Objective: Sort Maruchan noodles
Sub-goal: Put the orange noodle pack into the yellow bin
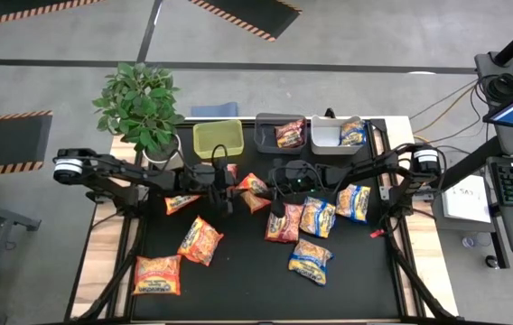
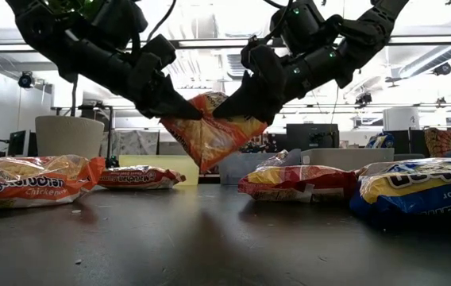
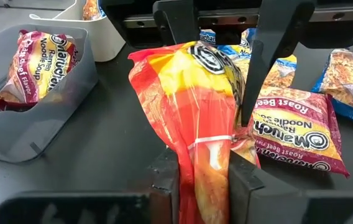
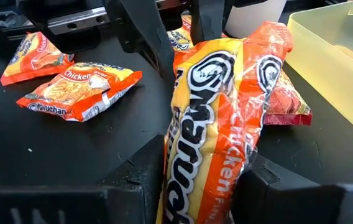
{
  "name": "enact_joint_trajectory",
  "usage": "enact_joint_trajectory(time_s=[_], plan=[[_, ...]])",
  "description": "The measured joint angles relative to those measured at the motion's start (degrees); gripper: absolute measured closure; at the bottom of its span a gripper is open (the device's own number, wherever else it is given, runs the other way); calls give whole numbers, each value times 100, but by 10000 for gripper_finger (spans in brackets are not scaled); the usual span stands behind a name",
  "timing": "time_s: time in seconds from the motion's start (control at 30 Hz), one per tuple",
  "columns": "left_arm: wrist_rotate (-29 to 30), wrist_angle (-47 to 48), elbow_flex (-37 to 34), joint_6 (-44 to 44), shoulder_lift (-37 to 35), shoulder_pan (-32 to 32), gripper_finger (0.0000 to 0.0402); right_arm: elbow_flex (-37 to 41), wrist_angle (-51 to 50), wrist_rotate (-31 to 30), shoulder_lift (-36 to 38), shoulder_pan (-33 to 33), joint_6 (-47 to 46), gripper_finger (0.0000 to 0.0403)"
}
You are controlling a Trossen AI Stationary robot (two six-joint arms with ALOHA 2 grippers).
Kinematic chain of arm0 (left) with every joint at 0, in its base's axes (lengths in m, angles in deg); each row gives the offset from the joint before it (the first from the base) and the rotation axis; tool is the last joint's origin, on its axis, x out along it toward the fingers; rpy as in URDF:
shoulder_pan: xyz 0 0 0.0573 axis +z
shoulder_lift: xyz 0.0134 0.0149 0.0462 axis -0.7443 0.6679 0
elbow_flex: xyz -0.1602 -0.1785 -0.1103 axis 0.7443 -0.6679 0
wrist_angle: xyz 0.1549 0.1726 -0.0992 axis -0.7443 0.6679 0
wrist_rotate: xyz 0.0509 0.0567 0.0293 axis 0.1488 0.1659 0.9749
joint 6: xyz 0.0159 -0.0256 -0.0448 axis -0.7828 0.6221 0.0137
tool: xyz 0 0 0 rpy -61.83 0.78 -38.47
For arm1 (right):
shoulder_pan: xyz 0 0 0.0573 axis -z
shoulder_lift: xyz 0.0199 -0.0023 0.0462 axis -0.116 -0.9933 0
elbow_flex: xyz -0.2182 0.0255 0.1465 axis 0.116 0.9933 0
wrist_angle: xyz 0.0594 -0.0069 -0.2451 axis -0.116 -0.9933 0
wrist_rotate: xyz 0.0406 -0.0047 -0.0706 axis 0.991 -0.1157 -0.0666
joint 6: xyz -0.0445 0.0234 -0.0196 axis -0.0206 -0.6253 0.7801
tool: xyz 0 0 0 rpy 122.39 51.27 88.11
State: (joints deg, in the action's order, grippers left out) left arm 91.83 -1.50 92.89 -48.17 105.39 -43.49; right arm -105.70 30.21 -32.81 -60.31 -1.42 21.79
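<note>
An orange Maruchan noodle packet [image 2: 213,133] hangs in the air over the middle of the black table, held between both grippers. My left gripper [image 2: 187,111] is shut on its one upper end, and my right gripper [image 2: 227,110] is closed on the other. In the high view the packet [image 1: 253,185] shows between my left gripper [image 1: 233,191] and my right gripper [image 1: 273,191]. Other packets lie flat on the table: orange ones [image 1: 200,240] at the left, blue ones [image 1: 311,259] and a red-pink one [image 1: 284,223] at the right. My left gripper pinches one narrow end of the packet [image 3: 204,165] between its two fingers, one on each flat face. The fingers come slanting down from the table's left. The packet is clear of the table and sags below the hold. My right gripper has the packet's other end [image 4: 204,186] between its two fingers [image 4: 270,183], which lie against its two faces. It comes slanting down from the table's right. The crinkled packet stands on edge between the fingers, off the table.
Along the far edge stand a yellow-green bin [image 1: 218,138], a dark grey bin [image 1: 280,134] with a red-pink packet in it, and a pale bin [image 1: 333,134] with a blue packet. A potted plant [image 1: 141,104] stands at the far left.
</note>
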Motion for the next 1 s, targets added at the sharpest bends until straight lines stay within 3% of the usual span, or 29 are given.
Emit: enact_joint_trajectory(time_s=[0.2, 0.37, 0.53, 0.7, 0.83, 1.0], plan=[[344, 26, -1, -11, -173, -4, 356, 0, -122, -20, 263, 75, 58, 248], [1128, 552, 127, -31, -373, 2, 358, 1, -390, -859, 726, 218, 52, 240], [2681, 2042, 626, 13, -595, 4, 358, 0, -898, -1713, 1310, 341, 63, 241], [4171, 3768, 1439, 503, -673, 128, 358, 0, -1291, -1960, 1758, 380, 66, 246], [4737, 4892, 2007, 1112, -644, 369, 360, 0, -1406, -1983, 1900, 380, 59, 246], [4815, 6021, 2551, 1855, -484, 900, 361, 0, -1469, -1985, 1900, 380, 63, 243]])
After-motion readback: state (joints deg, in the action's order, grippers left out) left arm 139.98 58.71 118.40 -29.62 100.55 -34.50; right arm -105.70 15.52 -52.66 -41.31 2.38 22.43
